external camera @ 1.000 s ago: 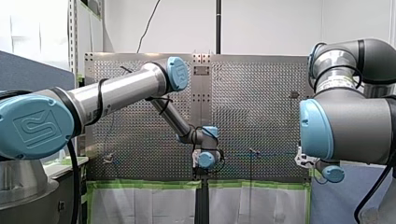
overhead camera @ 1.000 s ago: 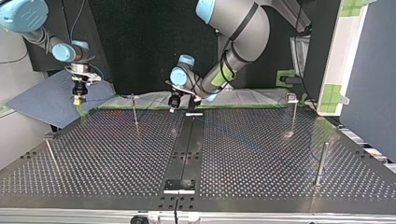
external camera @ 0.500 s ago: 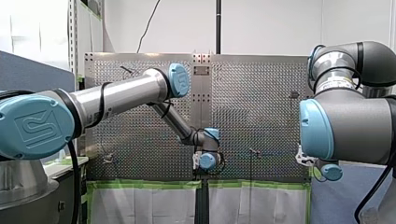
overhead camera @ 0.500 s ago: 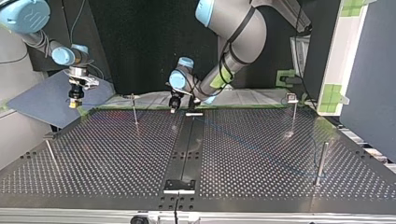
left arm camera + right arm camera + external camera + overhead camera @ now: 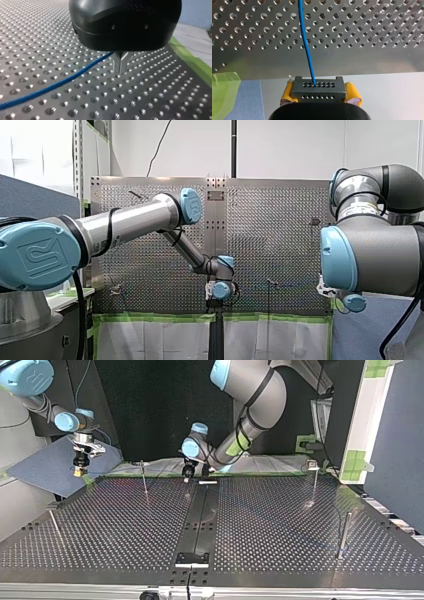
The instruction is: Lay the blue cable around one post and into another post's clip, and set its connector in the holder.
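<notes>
Connector [image 5: 317,90] in right claw [image 5: 320,94] hangs beyond table [image 5: 367,60].

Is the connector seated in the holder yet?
Not seated: the connector sits clamped in my right claw, between its yellow pads, blue cable attached.

a robotics lab: in the front view one robot arm [image 5: 125,222] at nine o'clock and a second arm [image 5: 370,250] at three flank a perforated metal table [image 5: 270,220]. thin posts [image 5: 344,532] stand on it, green tape [image 5: 155,318] edges it at six, bare white wall [image 5: 290,145] at twelve.
</notes>
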